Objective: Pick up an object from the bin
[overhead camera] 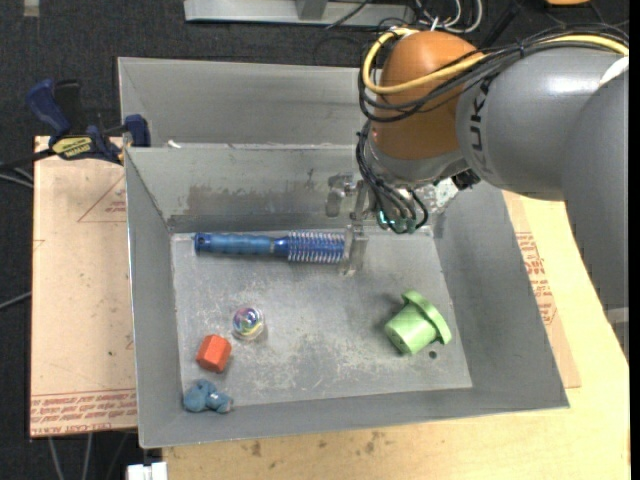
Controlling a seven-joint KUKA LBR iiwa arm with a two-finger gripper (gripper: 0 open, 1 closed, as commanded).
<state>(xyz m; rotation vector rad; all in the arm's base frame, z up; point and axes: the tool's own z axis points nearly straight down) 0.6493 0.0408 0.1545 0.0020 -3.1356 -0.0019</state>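
Grey metal bin (320,363), floor sparsely loaded. Gripper (355,246) sits at the bristle end of a blue hairbrush (262,246) lying along the back wall; claw width cannot be determined. Green flanged cylinder (415,326) lies apart — orange block (213,352), marbled ball (247,323) and blue lump (206,399) occupy the front-left corner.

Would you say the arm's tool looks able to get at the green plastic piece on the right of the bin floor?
Probably yes. The green piece lies alone on bare floor, nothing on it, and the tool hangs by the blue brush with open floor between.
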